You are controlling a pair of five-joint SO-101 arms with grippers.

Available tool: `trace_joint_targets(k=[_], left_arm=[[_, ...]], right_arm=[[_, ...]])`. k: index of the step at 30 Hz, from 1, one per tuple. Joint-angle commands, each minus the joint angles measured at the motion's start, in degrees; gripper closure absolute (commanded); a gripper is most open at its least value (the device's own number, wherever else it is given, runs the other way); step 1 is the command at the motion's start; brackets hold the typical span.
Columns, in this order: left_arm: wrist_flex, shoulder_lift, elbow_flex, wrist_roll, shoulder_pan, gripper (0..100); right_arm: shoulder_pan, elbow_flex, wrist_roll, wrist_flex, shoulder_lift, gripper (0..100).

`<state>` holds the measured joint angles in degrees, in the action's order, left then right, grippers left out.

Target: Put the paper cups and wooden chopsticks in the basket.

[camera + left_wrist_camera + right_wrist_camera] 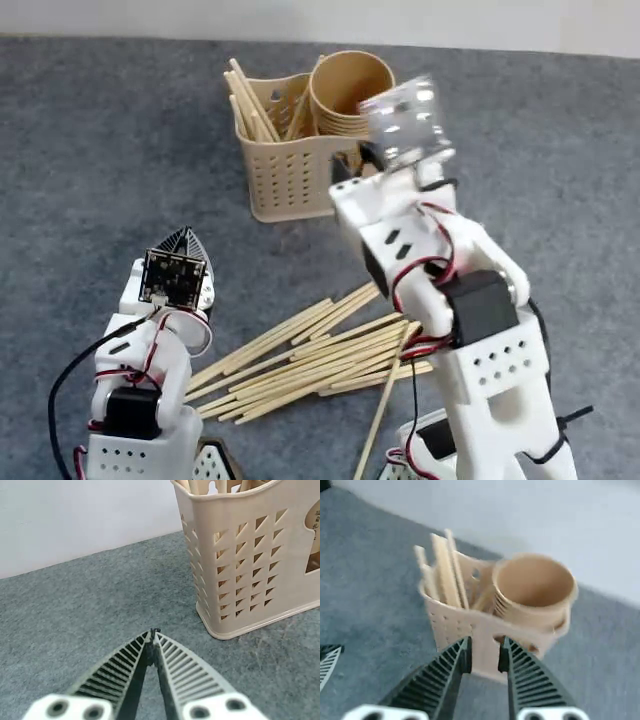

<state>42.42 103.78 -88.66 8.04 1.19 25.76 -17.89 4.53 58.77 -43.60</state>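
Standing in the basket (290,175) are paper cups (350,88) and chopsticks (250,100); right jaws apart, apparently empty; left jaws together.

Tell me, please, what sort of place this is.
Probably a robotics practice bench: a grey felt-like mat, a plain pale wall behind, and a basket and loose chopsticks laid out as props.

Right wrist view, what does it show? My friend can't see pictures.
A beige slotted plastic basket stands on grey carpet, holding a stack of tan paper cups and upright wooden chopsticks. The right gripper, black and ribbed, hangs slightly open before it.
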Motion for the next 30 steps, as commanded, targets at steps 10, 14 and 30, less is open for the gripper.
trace_joint_targets(k=[10, 14, 30], left_arm=[[-1.1, 0.4, 0.6, 0.2, 0.0, 99], [-1.1, 0.4, 0.6, 0.2, 0.0, 99], [-1.1, 0.4, 0.6, 0.2, 0.0, 99]], right_arm=[[-4.5, -0.7, -22.1, 21.6, -2.0, 89.0], [-4.4, -7.6, -25.1, 21.8, -2.5, 89.0], [-4.6, -29.1, -29.0, 19.4, -1.8, 88.9]])
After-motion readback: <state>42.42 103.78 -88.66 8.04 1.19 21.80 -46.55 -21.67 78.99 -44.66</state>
